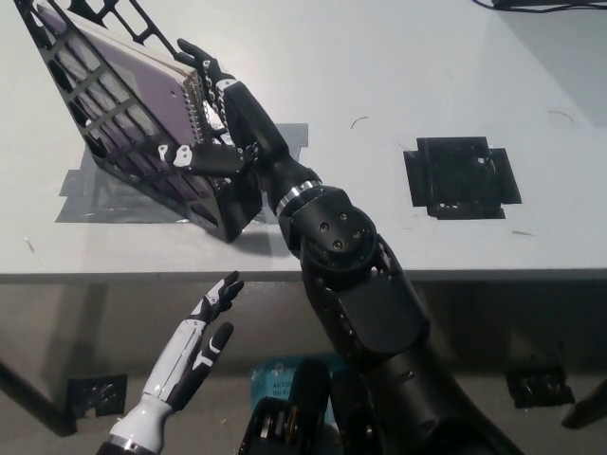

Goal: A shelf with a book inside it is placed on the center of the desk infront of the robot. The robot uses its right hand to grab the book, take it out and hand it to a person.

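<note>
Right hand (220, 118) open at one book (133, 95) | one shelf (213, 204) | left hand (204, 332) released

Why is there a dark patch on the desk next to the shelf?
Head view: it is the shadow the black shelf casts on the pale desk, lying over grey tape; light is soft and even, no glare; the right hand at the spiral-bound book looks sharp, not blurred.
</note>
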Controlling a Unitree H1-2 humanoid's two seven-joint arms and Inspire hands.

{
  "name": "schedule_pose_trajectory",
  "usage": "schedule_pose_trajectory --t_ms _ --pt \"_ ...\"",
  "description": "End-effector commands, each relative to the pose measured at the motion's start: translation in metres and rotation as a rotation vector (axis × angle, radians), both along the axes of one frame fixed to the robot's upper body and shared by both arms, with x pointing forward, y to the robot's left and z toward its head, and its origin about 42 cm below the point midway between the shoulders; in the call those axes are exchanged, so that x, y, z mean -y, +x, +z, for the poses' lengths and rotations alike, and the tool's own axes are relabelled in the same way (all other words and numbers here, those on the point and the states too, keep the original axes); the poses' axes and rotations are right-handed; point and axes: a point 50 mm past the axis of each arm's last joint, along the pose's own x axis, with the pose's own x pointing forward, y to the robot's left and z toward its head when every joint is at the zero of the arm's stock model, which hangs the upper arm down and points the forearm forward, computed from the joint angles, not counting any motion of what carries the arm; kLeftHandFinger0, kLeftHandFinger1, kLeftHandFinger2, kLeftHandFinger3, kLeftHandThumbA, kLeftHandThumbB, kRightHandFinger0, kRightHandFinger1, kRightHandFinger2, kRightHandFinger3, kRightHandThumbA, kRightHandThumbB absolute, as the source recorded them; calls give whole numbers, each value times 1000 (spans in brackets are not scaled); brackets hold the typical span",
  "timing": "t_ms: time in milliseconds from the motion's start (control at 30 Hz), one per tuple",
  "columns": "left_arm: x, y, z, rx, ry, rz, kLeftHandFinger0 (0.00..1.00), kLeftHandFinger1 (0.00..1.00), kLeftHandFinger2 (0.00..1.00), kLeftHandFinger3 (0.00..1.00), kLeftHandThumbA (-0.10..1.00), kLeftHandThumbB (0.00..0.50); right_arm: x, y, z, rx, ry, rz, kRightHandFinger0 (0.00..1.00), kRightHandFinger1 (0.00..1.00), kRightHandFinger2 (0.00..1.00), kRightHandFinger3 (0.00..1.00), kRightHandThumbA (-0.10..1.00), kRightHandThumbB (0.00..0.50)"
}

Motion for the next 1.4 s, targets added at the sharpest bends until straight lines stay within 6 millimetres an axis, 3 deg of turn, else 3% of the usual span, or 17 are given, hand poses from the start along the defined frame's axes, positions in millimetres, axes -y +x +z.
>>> schedule_pose_trajectory --t_ms 0,400,433,500,567,600,633,667,700,733,767,800,833,867,933,1200,1367 --pt "-1 6 14 37 -12 -25 1000 1000 1000 1000 1000 308 -19 -8 16 9 54 63 1000 1000 1000 1000 848 223" --pt "1 9 17 42 12 -25 1000 1000 1000 1000 1000 321 -22 -5 10 5 28 69 1000 1000 1000 1000 854 295" --pt "2 10 17 42 9 -25 1000 1000 1000 1000 1000 330 -22 -3 10 -11 33 67 954 1000 1000 1000 786 247" --pt "2 10 17 41 0 -25 1000 1000 1000 1000 1000 331 -22 -2 9 -16 28 63 832 926 1000 1000 773 242" --pt "1 11 17 34 -8 -26 1000 1000 1000 1000 1000 339 -22 0 9 -21 6 42 653 704 803 1000 723 244" --pt "1 11 17 35 -13 -25 1000 1000 1000 1000 1000 344 -22 2 8 -32 -6 29 522 568 682 857 612 224" --pt "1 11 17 35 -14 -25 1000 1000 1000 1000 1000 344 -22 3 8 -36 -9 26 522 568 682 857 612 224" --pt "1 10 17 33 -18 -23 1000 1000 1000 1000 1000 357 -23 5 7 -50 -19 10 309 354 477 542 355 188" --pt "1 10 17 33 -18 -22 1000 1000 1000 1000 1000 356 -23 7 5 -53 -38 -5 208 270 338 390 248 162" --pt "1 10 17 35 -14 -21 1000 1000 1000 1000 1000 362 -23 9 3 -52 -67 -29 45 149 273 330 36 146" --pt "1 10 17 37 -10 -21 1000 1000 1000 1000 1000 362 -22 9 3 -51 -74 -37 45 149 273 330 36 146" --pt "1 10 17 42 -3 -21 1000 1000 1000 1000 1000 360 -21 10 1 -55 -83 -65 2 120 315 400 -95 152" --pt "2 11 18 44 0 -23 1000 1000 1000 1000 1000 368 -20 10 1 -52 -90 -86 0 129 416 498 -99 140" --pt "2 12 19 45 2 -24 1000 1000 1000 1000 1000 364 -18 11 1 -48 -95 -98 0 223 573 654 -100 120" --pt "2 14 19 47 1 -26 1000 1000 1000 1000 1000 362 -16 11 2 -39 -101 -118 0 332 719 791 -100 105" --pt "3 16 20 51 -2 -25 1000 1000 1000 1000 1000 359 -14 12 9 -30 -55 -128 58 411 701 671 66 133" --pt "3 17 19 39 -3 -30 1000 1000 1000 1000 1000 359 -13 11 11 -9 -24 -127 63 425 711 692 -85 134"
